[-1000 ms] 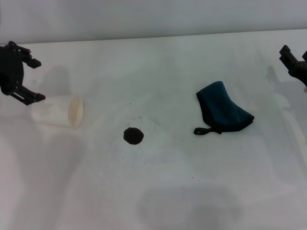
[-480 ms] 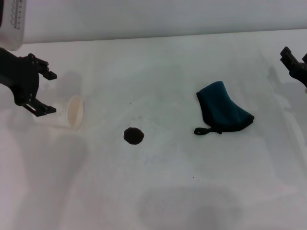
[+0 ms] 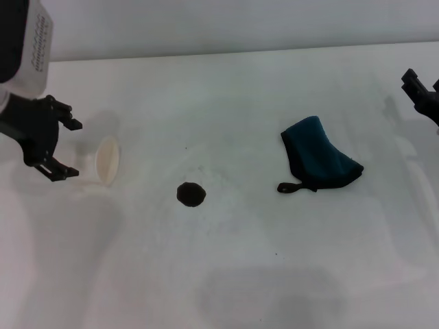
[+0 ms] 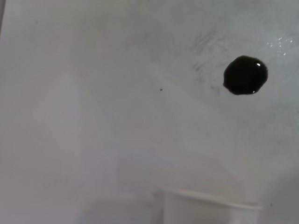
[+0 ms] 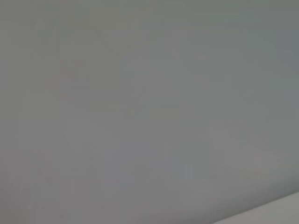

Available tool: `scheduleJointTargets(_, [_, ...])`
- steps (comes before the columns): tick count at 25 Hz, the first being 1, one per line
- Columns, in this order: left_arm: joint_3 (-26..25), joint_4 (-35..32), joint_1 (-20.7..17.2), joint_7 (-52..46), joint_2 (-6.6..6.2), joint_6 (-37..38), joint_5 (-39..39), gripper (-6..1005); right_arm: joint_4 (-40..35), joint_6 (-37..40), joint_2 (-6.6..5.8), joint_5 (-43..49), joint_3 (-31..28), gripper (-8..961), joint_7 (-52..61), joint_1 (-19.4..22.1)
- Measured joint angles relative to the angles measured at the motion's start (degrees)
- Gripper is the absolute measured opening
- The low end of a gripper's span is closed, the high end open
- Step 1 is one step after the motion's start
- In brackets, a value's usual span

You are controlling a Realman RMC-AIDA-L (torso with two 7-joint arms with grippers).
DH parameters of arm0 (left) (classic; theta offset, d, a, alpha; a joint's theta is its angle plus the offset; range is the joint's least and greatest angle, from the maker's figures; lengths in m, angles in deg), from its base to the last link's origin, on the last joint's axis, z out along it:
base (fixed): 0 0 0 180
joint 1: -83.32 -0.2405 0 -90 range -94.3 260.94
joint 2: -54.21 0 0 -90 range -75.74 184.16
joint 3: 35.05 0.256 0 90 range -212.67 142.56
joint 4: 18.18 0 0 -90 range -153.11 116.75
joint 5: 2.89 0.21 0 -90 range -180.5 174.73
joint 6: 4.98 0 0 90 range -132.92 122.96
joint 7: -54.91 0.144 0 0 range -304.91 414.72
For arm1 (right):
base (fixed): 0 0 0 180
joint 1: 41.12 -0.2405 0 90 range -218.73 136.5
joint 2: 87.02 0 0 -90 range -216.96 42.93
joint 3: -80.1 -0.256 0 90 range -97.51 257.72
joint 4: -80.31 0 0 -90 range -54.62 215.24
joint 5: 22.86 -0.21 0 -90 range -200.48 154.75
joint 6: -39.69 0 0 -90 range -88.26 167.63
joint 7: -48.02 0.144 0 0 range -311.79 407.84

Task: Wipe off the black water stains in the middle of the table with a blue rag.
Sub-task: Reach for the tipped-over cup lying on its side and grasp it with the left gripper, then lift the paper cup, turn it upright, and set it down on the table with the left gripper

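The black water stain point(image 3: 191, 194) is a small round blot near the middle of the white table point(image 3: 226, 274); it also shows in the left wrist view point(image 4: 245, 74). The blue rag point(image 3: 317, 156) lies bunched to the right of it, with its black loop tag point(image 3: 287, 186) pointing towards the stain. My left gripper point(image 3: 67, 149) is open at the far left, well away from the stain and the rag. My right gripper point(image 3: 422, 92) is at the table's far right edge, apart from the rag. The right wrist view shows only a grey blank.
A translucent white cup point(image 3: 103, 162) lies on its side at the left, its mouth facing the stain. My left gripper's fingers stand on either side of its closed end. The cup's rim also shows in the left wrist view point(image 4: 210, 207).
My left gripper has moved right from the table's left edge to the cup and dropped slightly. The cup's mouth looks about the same as before. The right arm, the rag and the stain have not moved.
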Motion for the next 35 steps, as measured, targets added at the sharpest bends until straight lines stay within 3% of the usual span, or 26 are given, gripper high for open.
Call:
scheduleJointTargets(12, [0.0, -6.6, -3.0, -0.5, -0.04, -5.7, 0.0, 830, 0.9, -0.4, 0.00, 0.2, 0.5, 782, 0.2, 0.1])
scheduleJointTargets(28, [-0.1, -9.8, -4.7, -2.8, -0.05, -9.1, -0.6, 812, 1.4, -0.5, 0.00, 0.2, 0.5, 782, 0.2, 0.2])
scheduleJointTargets(35, [-0.1, -9.2, -5.5, -4.3, -0.10, -9.2, -7.8, 804, 1.4, -0.5, 0.00, 0.2, 0.6, 782, 0.2, 0.3])
